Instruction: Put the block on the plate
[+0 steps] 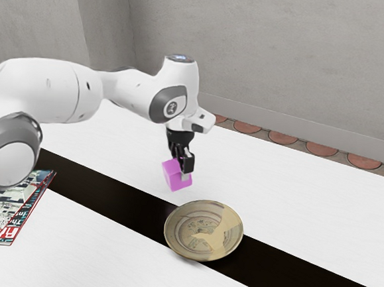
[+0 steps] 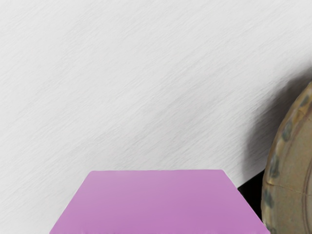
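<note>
In the exterior view my black gripper (image 1: 182,172) points down and is shut on the purple block (image 1: 174,177), which looks tilted. The block hangs over the white table, behind the plate (image 1: 203,231) and toward the exterior view's left of it, apart from it. The tan patterned plate rests across the dark strip with nothing on it. The wrist view has the block (image 2: 158,202) large and close under my hand, and part of the plate (image 2: 292,185) beyond one side of it.
Magazines (image 1: 4,205) lie on the table at the exterior view's left. A dark strip (image 1: 108,189) runs along the white tabletop (image 1: 307,199). A grey wall (image 1: 286,51) stands behind the table.
</note>
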